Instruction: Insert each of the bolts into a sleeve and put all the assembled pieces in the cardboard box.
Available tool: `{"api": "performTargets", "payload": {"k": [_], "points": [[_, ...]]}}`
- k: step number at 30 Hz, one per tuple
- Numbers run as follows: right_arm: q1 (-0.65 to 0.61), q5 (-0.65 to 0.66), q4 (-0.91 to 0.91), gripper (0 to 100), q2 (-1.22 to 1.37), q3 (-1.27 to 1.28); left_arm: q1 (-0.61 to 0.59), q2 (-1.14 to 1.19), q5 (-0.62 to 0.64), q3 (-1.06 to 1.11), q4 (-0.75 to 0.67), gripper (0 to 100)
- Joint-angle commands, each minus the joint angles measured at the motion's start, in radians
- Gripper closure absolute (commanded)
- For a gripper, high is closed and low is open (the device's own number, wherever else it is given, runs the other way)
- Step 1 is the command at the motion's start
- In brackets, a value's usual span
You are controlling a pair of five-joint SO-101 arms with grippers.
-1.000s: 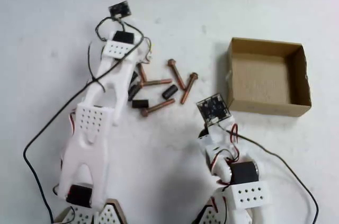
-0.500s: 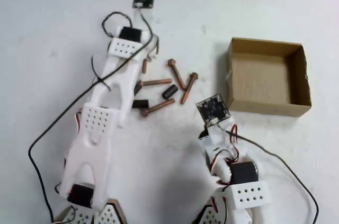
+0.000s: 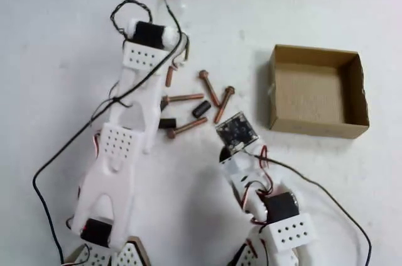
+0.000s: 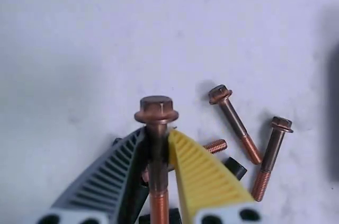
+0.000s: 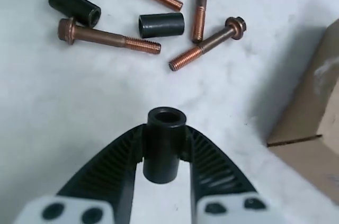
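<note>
Left wrist view, bolt [image 4: 156, 110] pinched in left tool [image 4: 157, 135]

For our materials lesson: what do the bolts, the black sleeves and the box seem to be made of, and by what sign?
Bolts: probably metal, copper-coloured and slightly shiny; threaded shanks, flanged hex heads. Sleeves: smooth matte black tubes; metal or plastic, the look leaves it open. Box: plain brown cardboard, matte, with thin folded walls.
</note>
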Motion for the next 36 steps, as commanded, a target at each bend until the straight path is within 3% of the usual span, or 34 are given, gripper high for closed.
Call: {"api": "performTargets", "payload": {"k": [1,11,21,30,36], "points": [[-0.028,0.000,-0.045,98.2,-0.008,-0.009,0.016,-0.101,-0.009,-0.046,0.005,98],[-0.028,0.000,-0.048,98.2,-0.008,-0.009,0.031,-0.328,-0.011,0.000,0.008,98],[-0.028,0.000,-0.051,98.2,-0.008,-0.009,0.030,-0.762,-0.061,0.736,0.000,98],[-0.137,0.000,-0.053,98.2,-0.008,-0.011,0.027,-1.099,-0.061,1.071,-0.002,98],[-0.147,0.000,-0.097,98.2,-0.012,-0.015,0.027,-1.305,-0.061,1.290,-0.014,98]]}}
